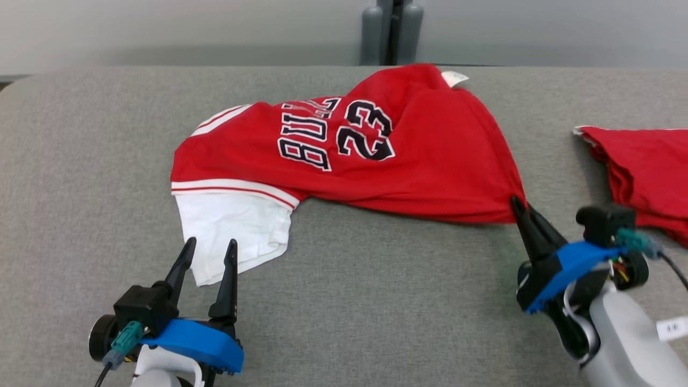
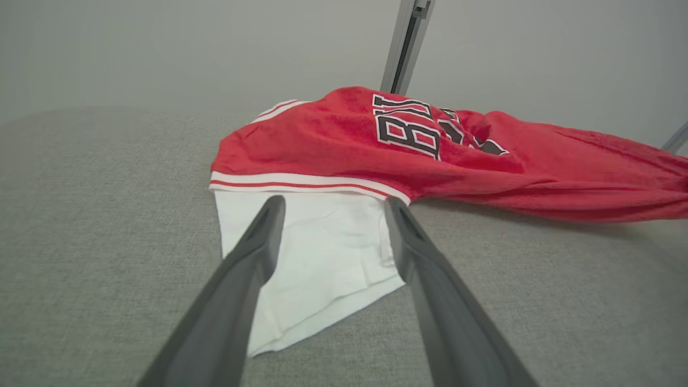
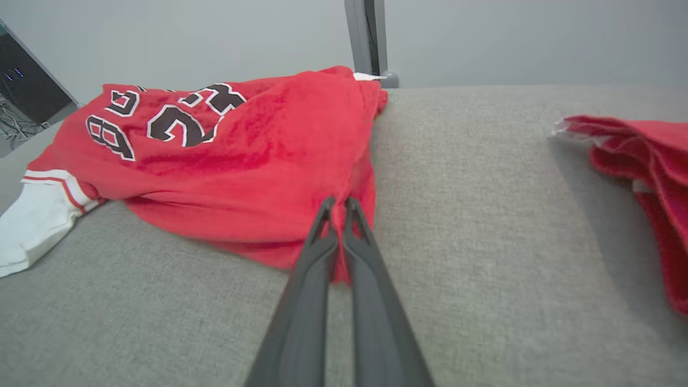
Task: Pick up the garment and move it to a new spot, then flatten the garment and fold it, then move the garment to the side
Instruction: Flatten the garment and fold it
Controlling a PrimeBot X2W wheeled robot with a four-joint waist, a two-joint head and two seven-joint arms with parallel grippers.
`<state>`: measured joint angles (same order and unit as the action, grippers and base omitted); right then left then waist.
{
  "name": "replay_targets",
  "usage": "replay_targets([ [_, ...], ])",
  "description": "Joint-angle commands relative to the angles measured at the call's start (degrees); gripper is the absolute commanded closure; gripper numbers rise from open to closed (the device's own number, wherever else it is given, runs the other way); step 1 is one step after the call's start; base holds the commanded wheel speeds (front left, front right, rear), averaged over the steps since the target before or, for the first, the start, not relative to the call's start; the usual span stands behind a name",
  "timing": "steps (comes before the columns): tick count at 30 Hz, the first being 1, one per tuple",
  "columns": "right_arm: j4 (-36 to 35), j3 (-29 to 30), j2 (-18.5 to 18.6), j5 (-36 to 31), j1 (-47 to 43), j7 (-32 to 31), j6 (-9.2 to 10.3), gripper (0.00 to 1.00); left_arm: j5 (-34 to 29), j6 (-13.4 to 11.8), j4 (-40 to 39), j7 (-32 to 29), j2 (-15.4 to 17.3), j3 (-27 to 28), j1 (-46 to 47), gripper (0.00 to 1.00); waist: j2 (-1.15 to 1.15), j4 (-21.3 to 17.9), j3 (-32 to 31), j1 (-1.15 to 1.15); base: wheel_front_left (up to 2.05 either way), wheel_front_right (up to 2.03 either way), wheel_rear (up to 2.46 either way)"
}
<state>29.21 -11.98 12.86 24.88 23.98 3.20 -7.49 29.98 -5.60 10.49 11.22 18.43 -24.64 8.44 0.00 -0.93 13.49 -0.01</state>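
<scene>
The garment [image 1: 419, 156] is a red jersey with dark lettering, the number 23 and a white sleeve [image 1: 231, 231], lying rumpled on the grey table. Its near right corner is pinched by my right gripper [image 1: 520, 204], which is shut on the red cloth; the right wrist view shows the garment [image 3: 242, 166] bunched between the right gripper's [image 3: 338, 203] two fingers. My left gripper [image 1: 210, 246] stands open at the sleeve's near edge. In the left wrist view the left gripper [image 2: 333, 203] straddles the white sleeve [image 2: 322, 247] just below the garment's [image 2: 333, 140] striped cuff.
A second red garment [image 1: 645, 166] lies folded at the table's right edge, also seen as the red pile [image 3: 650, 172] in the right wrist view. A grey post [image 1: 392, 32] rises behind the table's far edge. Bare grey tabletop [image 1: 376, 301] lies in front.
</scene>
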Motion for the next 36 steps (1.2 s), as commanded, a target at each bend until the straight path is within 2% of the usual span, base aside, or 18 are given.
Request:
replay_targets([
  [1, -2.3, 0.7, -0.6, 0.2, -3.1, 0.5, 0.00, 1.00, 0.3, -0.4, -0.4, 0.0, 0.5, 0.3, -0.7, 0.00, 0.00, -1.4, -1.5, 0.01, 0.00, 0.00, 0.00],
  [7, -8.2, 3.0, -2.3, -1.3, -11.7, -0.1, 0.00, 1.00, 0.8, -0.8, -1.2, -0.4, 0.5, -0.1, -2.2, 0.00, 0.00, -3.0, -3.3, 0.01, 0.00, 0.00, 0.00],
  [13, -7.6, 3.4, -2.5, -2.9, -15.1, 0.7, 0.00, 1.00, 1.2, -0.8, -1.4, -0.5, 0.2, -0.6, -3.2, 0.00, 0.00, -3.2, -4.3, 0.01, 0.00, 0.00, 0.00],
  [14, -7.6, 3.2, -2.5, -3.1, -15.7, 1.4, 0.00, 0.84, 1.4, -0.6, -1.1, -0.3, 0.2, -0.7, -3.4, 0.00, 0.00, -3.2, -4.5, 0.01, 0.00, 0.00, 0.00],
  [15, -7.4, 3.1, -2.4, -3.2, -16.3, 1.9, 0.00, 0.61, 1.6, -0.6, -0.9, -0.2, 0.1, -0.7, -3.6, 0.00, 0.00, -3.2, -4.8, 0.01, 0.00, 0.00, 0.00],
  [16, -7.1, 3.2, -2.1, -3.6, -17.2, 2.5, 0.00, 0.09, 1.8, -0.6, -0.8, -0.1, 0.0, -0.7, -3.8, 0.00, 0.00, -3.2, -5.1, 0.01, 0.00, 0.00, 0.00],
  [17, -6.9, 3.1, -1.9, -3.9, -17.9, 3.1, 0.00, 0.00, 1.8, -0.7, -0.8, 0.0, 0.0, -0.7, -4.0, 0.00, 0.00, -3.2, -5.3, 0.01, 0.00, 0.00, 0.00],
  [24, -6.7, 6.1, -2.5, -5.7, -20.9, 5.8, 0.00, 0.00, 3.1, -0.9, 0.0, 0.9, -0.6, -0.2, -5.9, 0.00, 0.00, -3.7, -7.4, 0.01, 0.00, 0.00, 0.00],
  [36, -13.5, 9.5, -7.7, -13.9, -19.2, 6.7, 0.00, 0.00, 3.5, -0.7, 1.4, 2.6, -1.5, 0.5, -6.8, 0.00, 0.00, -3.6, -11.5, 0.01, 0.00, 0.00, 0.00],
])
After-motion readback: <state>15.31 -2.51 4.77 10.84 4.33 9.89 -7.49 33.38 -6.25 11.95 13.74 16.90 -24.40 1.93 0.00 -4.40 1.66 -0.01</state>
